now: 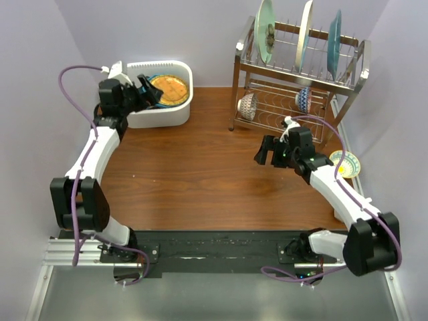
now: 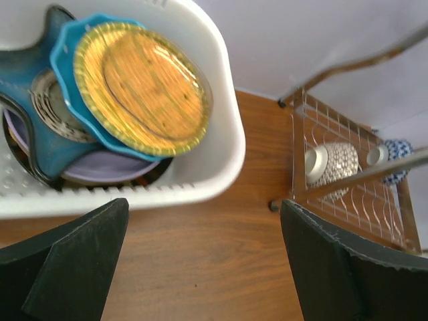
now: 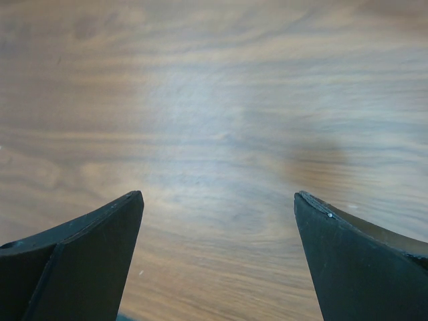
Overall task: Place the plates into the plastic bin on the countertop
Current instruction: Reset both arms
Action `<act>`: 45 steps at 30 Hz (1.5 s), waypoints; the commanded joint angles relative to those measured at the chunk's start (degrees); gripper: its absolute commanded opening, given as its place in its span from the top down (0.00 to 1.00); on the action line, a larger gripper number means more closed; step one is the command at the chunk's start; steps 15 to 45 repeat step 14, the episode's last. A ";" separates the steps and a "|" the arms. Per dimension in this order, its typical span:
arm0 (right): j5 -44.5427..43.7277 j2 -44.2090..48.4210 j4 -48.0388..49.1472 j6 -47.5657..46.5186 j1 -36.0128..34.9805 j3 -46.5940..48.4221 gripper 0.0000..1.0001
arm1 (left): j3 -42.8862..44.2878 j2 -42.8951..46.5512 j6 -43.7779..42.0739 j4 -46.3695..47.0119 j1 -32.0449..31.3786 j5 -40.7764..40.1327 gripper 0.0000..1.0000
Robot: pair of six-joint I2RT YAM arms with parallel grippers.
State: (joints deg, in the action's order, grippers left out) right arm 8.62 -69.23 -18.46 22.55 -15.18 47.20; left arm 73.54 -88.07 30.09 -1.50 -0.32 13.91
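Note:
The white plastic bin [image 1: 175,115] stands at the back left of the wooden countertop [image 1: 200,174]. In the left wrist view the bin [image 2: 224,150] holds a stack: an amber plate [image 2: 140,83] on top, a blue scalloped plate [image 2: 70,73], a blue star-shaped plate [image 2: 27,127] and a lavender plate [image 2: 110,170]. My left gripper [image 1: 148,91] is open and empty over the bin's near left rim; its jaws stand wide apart above bare wood [image 2: 204,261]. My right gripper [image 1: 265,152] is open and empty over the countertop [image 3: 217,221]. Three plates [image 1: 265,30] [image 1: 305,32] [image 1: 334,37] stand upright in the rack.
A steel wire dish rack [image 1: 354,83] stands at the back right, with two small patterned bowls [image 1: 249,103] [image 1: 304,99] on its lower tier. It also shows in the left wrist view [image 2: 348,194]. A small pale dish [image 1: 348,164] lies at the right table edge. Walls close in on three sides.

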 commanded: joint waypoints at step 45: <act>-17.85 10.08 -3.87 -4.62 -0.20 0.96 0.01 | -27.48 15.20 -0.91 12.31 -6.19 -5.64 0.00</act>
